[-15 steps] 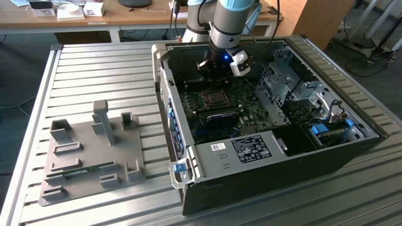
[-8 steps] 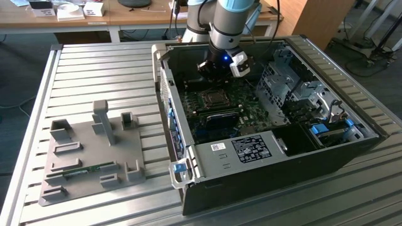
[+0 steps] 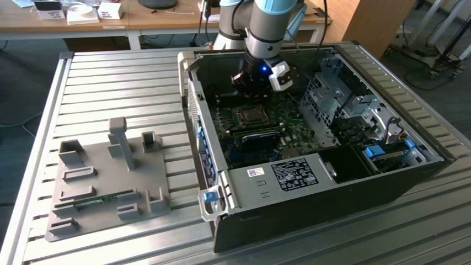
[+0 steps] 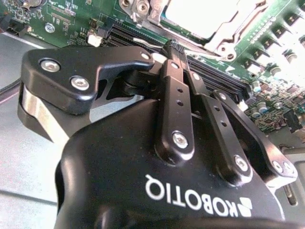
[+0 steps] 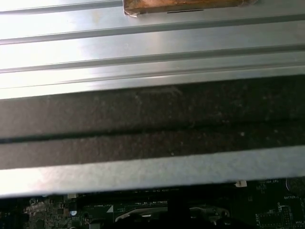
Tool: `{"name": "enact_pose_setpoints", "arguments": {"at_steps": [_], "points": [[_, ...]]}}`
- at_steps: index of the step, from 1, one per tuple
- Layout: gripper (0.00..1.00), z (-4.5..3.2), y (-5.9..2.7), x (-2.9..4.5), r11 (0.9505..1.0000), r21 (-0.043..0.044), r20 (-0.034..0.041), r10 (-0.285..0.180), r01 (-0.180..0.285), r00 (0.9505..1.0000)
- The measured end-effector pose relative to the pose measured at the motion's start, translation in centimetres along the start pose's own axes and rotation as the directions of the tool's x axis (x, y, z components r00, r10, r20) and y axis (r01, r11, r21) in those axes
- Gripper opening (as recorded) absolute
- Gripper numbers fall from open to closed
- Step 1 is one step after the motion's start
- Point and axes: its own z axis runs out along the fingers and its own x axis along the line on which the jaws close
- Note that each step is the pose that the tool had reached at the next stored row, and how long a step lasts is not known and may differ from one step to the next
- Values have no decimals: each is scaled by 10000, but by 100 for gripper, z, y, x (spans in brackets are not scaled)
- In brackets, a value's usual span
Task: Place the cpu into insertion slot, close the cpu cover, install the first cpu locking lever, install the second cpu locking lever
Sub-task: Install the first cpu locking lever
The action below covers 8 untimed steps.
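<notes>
Gripper was shut tip to tip, holding nothing. Your cpu sat in the insertion slot, near the exterior view's centre, with the cpu cover lying over it. Judged light, rigid, fragile underneath: handle by edges only.

Looks like a robotics lab or workshop: ribbed aluminium bench carrying an opened computer case and a grey parts fixture, industrial arm reaching into the case, wooden desks with small boxes on the far side.
</notes>
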Motion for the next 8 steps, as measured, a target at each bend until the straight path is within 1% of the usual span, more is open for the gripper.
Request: {"name": "enact_pose_setpoints", "arguments": {"at_steps": [3, 8], "points": [[11, 2, 3, 0, 10000, 0, 9, 54, -54, 10000], [11, 6, 9, -2, 9987, 13, 78, 501, -501, 9987]]}}
